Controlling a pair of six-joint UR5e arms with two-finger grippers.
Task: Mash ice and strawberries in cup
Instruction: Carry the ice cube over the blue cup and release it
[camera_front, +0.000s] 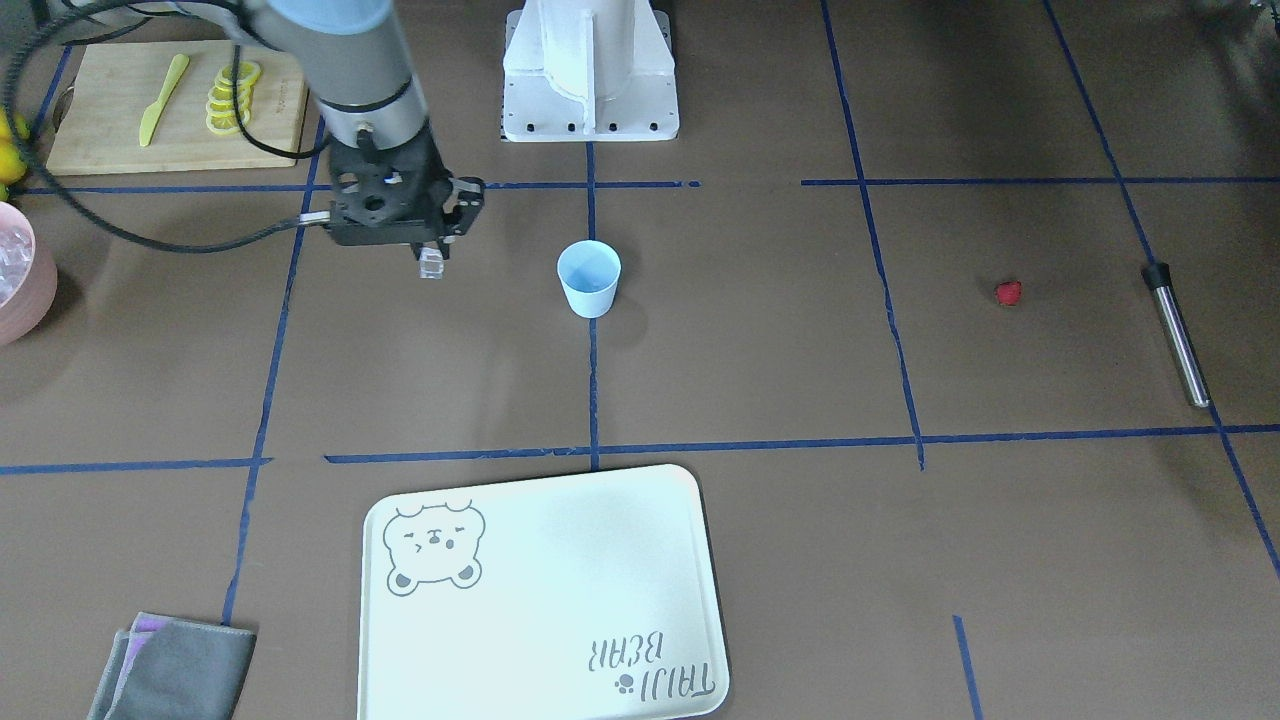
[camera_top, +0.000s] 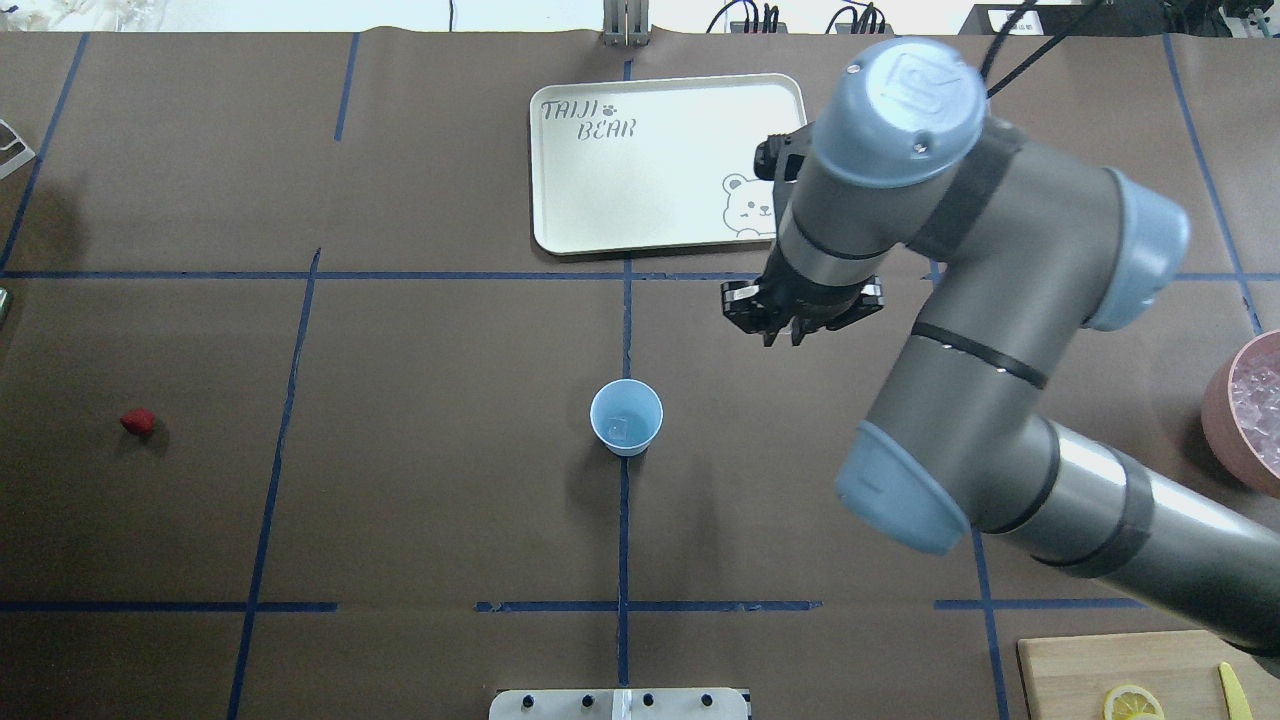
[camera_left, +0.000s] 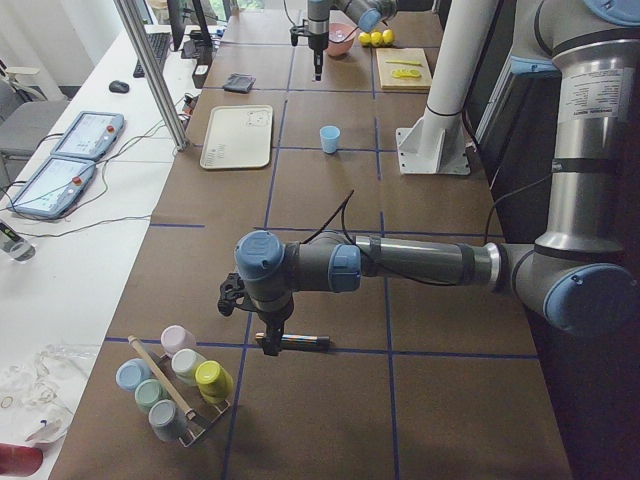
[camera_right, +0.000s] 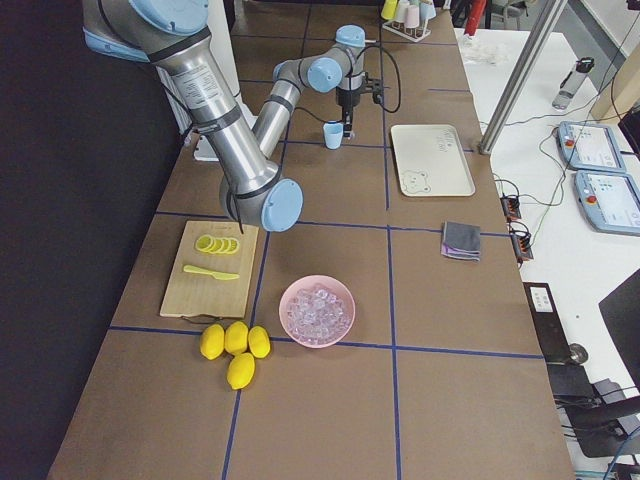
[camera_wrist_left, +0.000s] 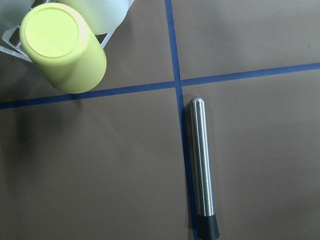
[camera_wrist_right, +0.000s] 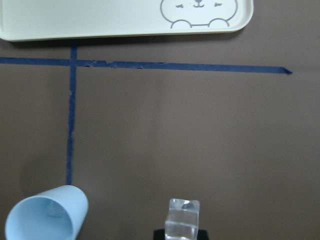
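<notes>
The light-blue cup (camera_front: 589, 280) stands upright mid-table, also in the overhead view (camera_top: 626, 417); a faint clear chunk seems to lie in its bottom. My right gripper (camera_front: 430, 256) is shut on a clear ice cube (camera_front: 430, 266) and holds it above the table beside the cup, apart from it. The right wrist view shows the cube (camera_wrist_right: 183, 217) with the cup (camera_wrist_right: 45, 213) to its left. The red strawberry (camera_front: 1008, 292) lies alone on the table. My left gripper (camera_left: 272, 335) hovers over a steel muddler (camera_wrist_left: 201, 165); I cannot tell whether it is open.
A pink bowl (camera_top: 1222, 420) holds more ice (camera_top: 1258, 400) at the table's right. A cream bear tray (camera_front: 620, 510), a grey cloth (camera_front: 170, 670), and a cutting board (camera_front: 100, 110) with lemon slices (camera_front: 232, 98) lie around. A rack of pastel cups (camera_left: 175, 385) stands near the left gripper.
</notes>
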